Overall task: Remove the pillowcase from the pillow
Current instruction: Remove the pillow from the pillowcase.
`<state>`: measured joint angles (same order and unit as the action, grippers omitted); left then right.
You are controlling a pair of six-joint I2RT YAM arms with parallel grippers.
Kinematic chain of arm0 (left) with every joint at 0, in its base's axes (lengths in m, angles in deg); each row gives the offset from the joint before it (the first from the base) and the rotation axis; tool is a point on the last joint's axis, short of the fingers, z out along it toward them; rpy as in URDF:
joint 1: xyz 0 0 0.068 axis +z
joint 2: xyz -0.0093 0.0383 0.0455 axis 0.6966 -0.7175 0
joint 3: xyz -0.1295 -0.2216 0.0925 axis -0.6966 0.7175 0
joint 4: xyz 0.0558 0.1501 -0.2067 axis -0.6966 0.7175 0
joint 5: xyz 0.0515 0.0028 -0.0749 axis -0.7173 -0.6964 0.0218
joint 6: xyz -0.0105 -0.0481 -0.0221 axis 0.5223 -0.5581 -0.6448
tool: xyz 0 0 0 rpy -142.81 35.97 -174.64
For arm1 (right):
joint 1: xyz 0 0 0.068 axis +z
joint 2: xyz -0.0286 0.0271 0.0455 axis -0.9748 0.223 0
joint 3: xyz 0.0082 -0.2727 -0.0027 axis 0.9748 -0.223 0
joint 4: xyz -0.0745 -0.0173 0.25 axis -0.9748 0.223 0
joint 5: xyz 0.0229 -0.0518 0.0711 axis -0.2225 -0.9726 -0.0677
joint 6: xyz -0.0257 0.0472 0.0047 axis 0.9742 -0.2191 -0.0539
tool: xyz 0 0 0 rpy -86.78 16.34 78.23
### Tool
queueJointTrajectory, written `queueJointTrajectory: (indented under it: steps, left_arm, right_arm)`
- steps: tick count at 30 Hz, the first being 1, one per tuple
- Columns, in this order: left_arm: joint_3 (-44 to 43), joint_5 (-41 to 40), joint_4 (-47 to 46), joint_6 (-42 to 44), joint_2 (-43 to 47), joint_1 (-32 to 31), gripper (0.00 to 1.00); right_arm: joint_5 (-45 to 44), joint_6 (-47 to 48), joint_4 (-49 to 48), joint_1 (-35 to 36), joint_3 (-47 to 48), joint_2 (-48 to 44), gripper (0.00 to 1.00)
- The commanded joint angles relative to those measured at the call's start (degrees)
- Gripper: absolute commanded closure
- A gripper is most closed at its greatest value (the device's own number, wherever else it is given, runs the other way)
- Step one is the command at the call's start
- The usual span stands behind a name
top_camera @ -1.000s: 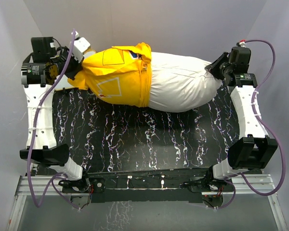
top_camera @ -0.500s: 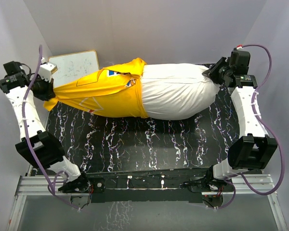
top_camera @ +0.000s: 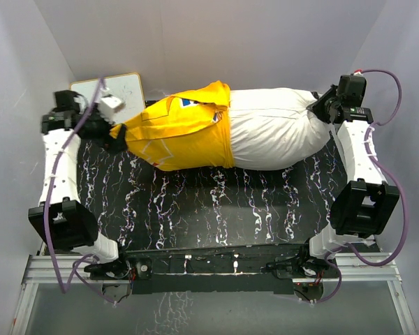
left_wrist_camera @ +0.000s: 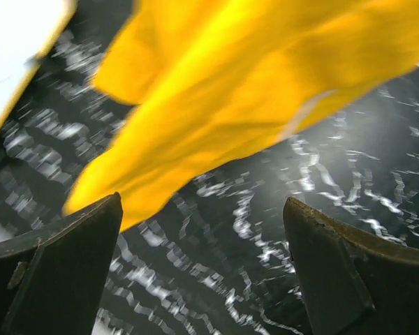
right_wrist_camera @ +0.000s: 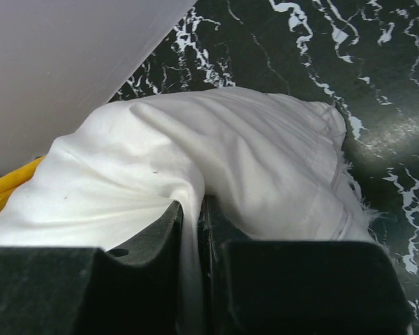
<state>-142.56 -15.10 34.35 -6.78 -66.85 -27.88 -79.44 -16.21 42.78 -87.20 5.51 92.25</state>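
The white pillow (top_camera: pixel 272 136) lies across the back of the table, its left half inside the yellow pillowcase (top_camera: pixel 185 129). My left gripper (top_camera: pixel 116 138) sits at the case's loose left tip. In the left wrist view the left gripper (left_wrist_camera: pixel 202 244) is open, its fingers (left_wrist_camera: pixel 63 265) wide apart over the table, and the yellow pillowcase (left_wrist_camera: pixel 223 98) hangs just beyond them, ungripped. My right gripper (top_camera: pixel 320 108) is at the pillow's right end. In the right wrist view that right gripper (right_wrist_camera: pixel 195 213) is shut on a fold of the white pillow (right_wrist_camera: pixel 251 160).
A white board (top_camera: pixel 122 91) leans at the back left, just behind the left gripper. The black marbled tabletop (top_camera: pixel 216 202) runs in front of the pillow. Grey walls close in on the back and both sides. A sliver of the yellow case (right_wrist_camera: pixel 0 188) shows at the far left of the right wrist view.
The left gripper has opened and let go of the pillowcase, then moved back right from the far left. The stretched case has slackened and bunched toward the pillow. The right gripper keeps its hold.
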Motion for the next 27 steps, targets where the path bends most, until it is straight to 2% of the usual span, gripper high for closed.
queueJointTrajectory:
  steps: [1, 5, 10, 11, 13, 14, 15, 16, 18, 23, 27]
  left_arm:
    - [7.6, 2.2, -7.5, -1.2, 5.9, -10.9, 0.03]
    - [12.1, 0.2, -16.2, -0.5, 6.4, -16.6, 0.03]
    - [16.8, -9.3, -22.2, 2.1, 2.3, -22.0, 0.04]
    - [16.7, -9.7, -22.8, 1.0, 1.5, -22.2, 0.12]
    - [14.9, -9.2, -21.8, -1.7, 0.0, -22.5, 0.4]
    - [13.9, -8.6, -21.4, -3.5, -0.4, -22.6, 0.55]
    - [13.2, -7.3, -21.1, -4.8, -0.4, -22.6, 0.75]
    - [12.6, -5.7, -20.7, -5.8, 0.0, -22.6, 0.87]
    - [12.1, -1.6, -20.7, -8.0, 1.6, -22.6, 1.0]
    - [4.8, 12.6, -16.7, -18.7, 2.8, -22.6, 1.0]
    - [-5.8, 18.7, -12.4, -27.4, 3.0, -22.7, 1.0]
  right_arm:
    - [-9.7, 1.9, 0.2, -1.9, -3.2, 1.4, 0.92]
    - [-7.4, 2.5, 0.0, -1.7, -2.8, 2.5, 0.92]
    - [-4.8, 2.3, -0.9, -1.1, -3.5, 1.2, 0.92]
    - [-4.3, 2.2, -1.6, -1.0, -4.1, 0.5, 0.92]
    - [-3.3, 2.2, -2.2, -0.9, -4.9, -1.4, 0.92]
    - [-3.0, 2.1, -2.5, -0.7, -5.3, -2.2, 0.92]
    - [-2.7, 2.1, -2.7, -0.5, -5.6, -3.3, 0.92]
    - [-2.3, 2.0, -2.9, -0.3, -6.0, -4.3, 0.92]
    - [-1.2, 1.4, -3.2, 0.2, -6.9, -6.7, 0.92]
    - [0.2, 0.3, -1.6, 2.8, -8.0, -11.7, 0.92]
    - [2.0, -1.2, 2.3, 4.3, -7.6, -17.3, 0.92]
